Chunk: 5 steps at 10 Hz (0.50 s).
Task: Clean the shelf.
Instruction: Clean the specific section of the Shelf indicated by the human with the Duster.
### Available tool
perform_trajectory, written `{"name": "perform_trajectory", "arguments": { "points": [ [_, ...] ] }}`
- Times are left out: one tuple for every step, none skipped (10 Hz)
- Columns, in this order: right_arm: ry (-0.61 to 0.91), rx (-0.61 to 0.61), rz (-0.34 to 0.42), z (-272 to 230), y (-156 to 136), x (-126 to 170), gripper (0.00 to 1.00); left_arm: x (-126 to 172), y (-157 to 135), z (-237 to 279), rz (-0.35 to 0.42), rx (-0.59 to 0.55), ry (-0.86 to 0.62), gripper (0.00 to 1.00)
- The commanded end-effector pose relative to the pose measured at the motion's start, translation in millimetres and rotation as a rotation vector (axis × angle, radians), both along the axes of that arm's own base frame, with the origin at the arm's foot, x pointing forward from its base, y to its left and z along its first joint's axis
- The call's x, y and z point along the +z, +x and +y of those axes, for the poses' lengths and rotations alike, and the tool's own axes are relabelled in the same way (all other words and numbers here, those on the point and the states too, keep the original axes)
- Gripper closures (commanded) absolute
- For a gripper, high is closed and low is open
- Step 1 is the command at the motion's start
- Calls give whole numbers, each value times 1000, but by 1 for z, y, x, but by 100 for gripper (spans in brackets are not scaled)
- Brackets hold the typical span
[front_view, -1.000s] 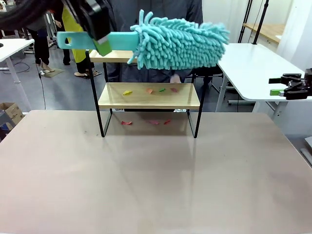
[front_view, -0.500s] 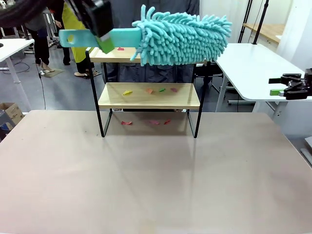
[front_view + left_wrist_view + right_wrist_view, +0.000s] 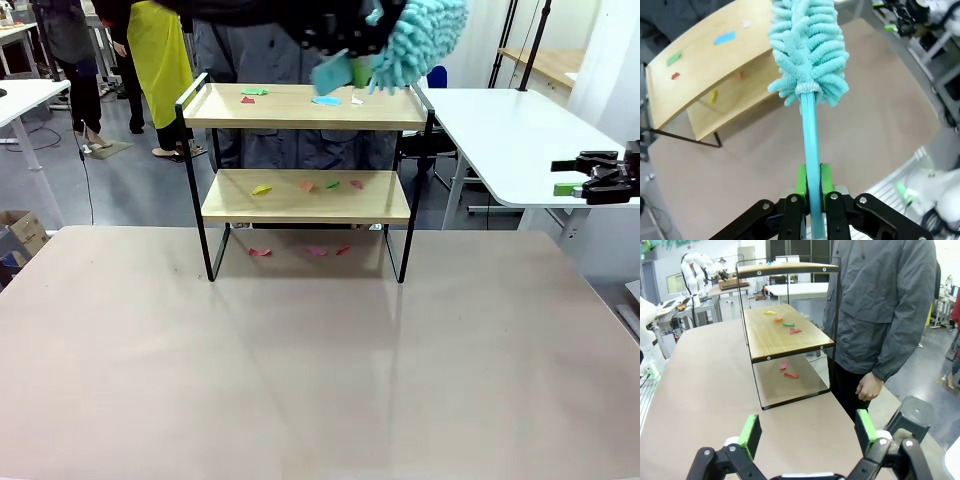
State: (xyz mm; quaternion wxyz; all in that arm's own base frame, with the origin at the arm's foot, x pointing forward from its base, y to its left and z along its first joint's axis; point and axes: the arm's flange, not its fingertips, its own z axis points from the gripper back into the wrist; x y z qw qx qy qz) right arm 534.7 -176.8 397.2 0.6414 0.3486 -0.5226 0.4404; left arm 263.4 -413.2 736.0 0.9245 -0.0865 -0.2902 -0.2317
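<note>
The shelf (image 3: 305, 197) stands at the far middle of the beige table, with small coloured paper scraps (image 3: 326, 100) on its top board and more scraps (image 3: 306, 185) on the lower board. Above the top board's right end, my left gripper (image 3: 350, 68) is shut on the teal handle (image 3: 808, 140) of a fluffy teal duster (image 3: 422, 35). In the left wrist view the gripper (image 3: 810, 186) holds the duster head (image 3: 807, 50) beside the top board (image 3: 705, 65). My right gripper (image 3: 588, 178) hangs open at the far right, away from the shelf (image 3: 785, 335); its green pads (image 3: 750, 432) hold nothing.
A person in a grey jacket (image 3: 880, 310) stands right behind the shelf, one hand (image 3: 867, 387) hanging at the table's edge. Several pink and red scraps (image 3: 317, 251) lie on the table under the shelf. A white table (image 3: 510, 130) stands at the back right.
My left arm has swung the duster to the right and turned it away from the camera. The head left the front of the top board, whose scraps now show. The right arm is still.
</note>
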Motion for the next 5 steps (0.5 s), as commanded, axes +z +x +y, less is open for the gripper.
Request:
{"name": "perform_trajectory", "arguments": {
  "points": [
    [-2,1,-4,2,0,2,0,13,26,-49,-2,148,9,87],
    [-2,1,-4,2,0,2,0,10,39,-66,29,206,5,87],
    [-2,1,-4,2,0,2,0,10,50,-78,28,292,26,87],
    [-2,1,-4,2,0,2,0,8,60,-85,40,354,10,87],
    [-2,1,-4,2,0,2,0,2,69,-92,54,408,-3,87]
  ]
}}
